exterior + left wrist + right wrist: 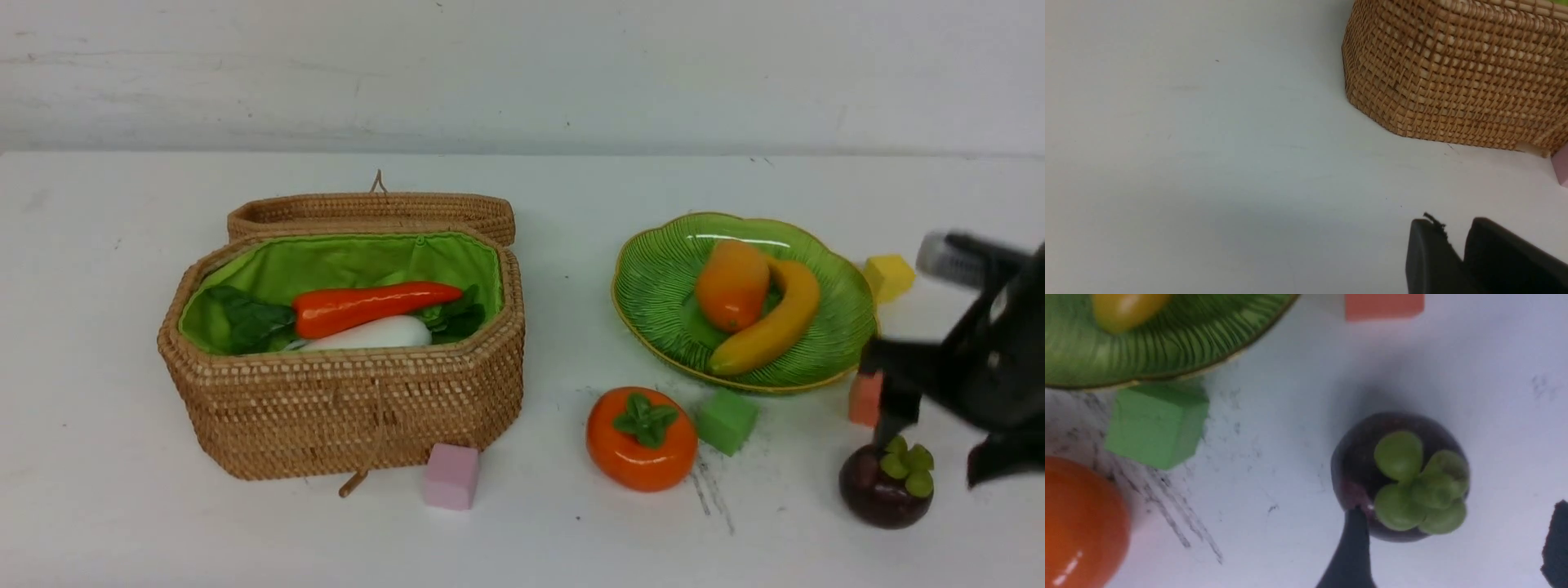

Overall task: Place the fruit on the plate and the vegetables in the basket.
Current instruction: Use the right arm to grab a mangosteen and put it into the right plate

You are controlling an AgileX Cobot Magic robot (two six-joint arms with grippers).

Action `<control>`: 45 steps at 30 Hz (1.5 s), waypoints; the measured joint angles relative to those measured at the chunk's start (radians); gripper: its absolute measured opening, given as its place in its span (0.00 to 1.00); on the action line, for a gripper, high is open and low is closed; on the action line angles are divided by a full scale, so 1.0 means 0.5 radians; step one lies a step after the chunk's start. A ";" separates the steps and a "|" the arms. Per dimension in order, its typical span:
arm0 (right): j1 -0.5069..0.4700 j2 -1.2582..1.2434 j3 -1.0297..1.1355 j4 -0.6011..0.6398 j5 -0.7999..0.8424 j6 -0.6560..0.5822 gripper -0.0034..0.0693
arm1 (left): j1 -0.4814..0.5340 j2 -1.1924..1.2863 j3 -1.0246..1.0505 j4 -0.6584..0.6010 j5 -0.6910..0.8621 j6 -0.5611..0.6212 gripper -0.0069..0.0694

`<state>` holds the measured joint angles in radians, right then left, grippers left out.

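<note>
The open wicker basket [343, 408] holds a long red-orange vegetable [371, 306] and a white radish [380, 333] with green leaves. On the green plate [653, 278] lie a mango [732, 283] and a banana [775, 322]. A persimmon [641, 438] sits on the table in front of the plate. My right gripper [939, 449] is open over the dark purple mangosteen [882, 494]; in the right wrist view one finger [1353, 547] overlaps the mangosteen [1359, 465] and the other stands well apart. My left gripper [1453, 224] hovers near the basket's corner [1453, 81], fingers nearly together and empty.
Foam cubes lie about: pink [451, 476] in front of the basket, green [725, 420] between persimmon and plate, yellow [888, 278] and salmon [864, 398] beside the plate's right rim. The basket lid [371, 211] lies open behind it. A white wall runs along the back.
</note>
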<state>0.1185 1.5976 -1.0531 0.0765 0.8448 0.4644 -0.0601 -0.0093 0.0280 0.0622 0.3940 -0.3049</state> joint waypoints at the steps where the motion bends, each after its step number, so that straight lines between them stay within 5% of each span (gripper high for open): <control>1: 0.008 0.036 0.098 0.015 -0.121 0.000 0.85 | 0.000 0.000 0.000 0.000 0.000 0.000 0.27; 7: 0.010 0.216 0.220 0.019 -0.504 0.002 0.87 | 0.000 0.000 0.000 0.000 0.000 0.000 0.28; 21: 0.012 -0.168 0.116 0.021 -0.475 -0.191 0.85 | 0.000 0.000 0.000 0.000 0.000 0.000 0.29; 28: 0.046 -0.391 -0.332 0.393 -0.515 -0.710 0.85 | 0.000 0.000 0.000 0.000 0.000 0.000 0.30; 35: 0.176 0.135 -0.870 0.669 -0.496 -1.135 0.85 | 0.000 0.000 0.000 0.000 0.000 0.000 0.31; 45: 0.187 1.182 -1.587 0.694 -0.270 -0.918 0.85 | 0.000 0.000 0.000 0.000 0.000 0.000 0.32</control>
<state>0.2118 2.1885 -1.8465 0.4234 0.7097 0.0057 -0.0601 -0.0093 0.0280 0.0622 0.3940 -0.3049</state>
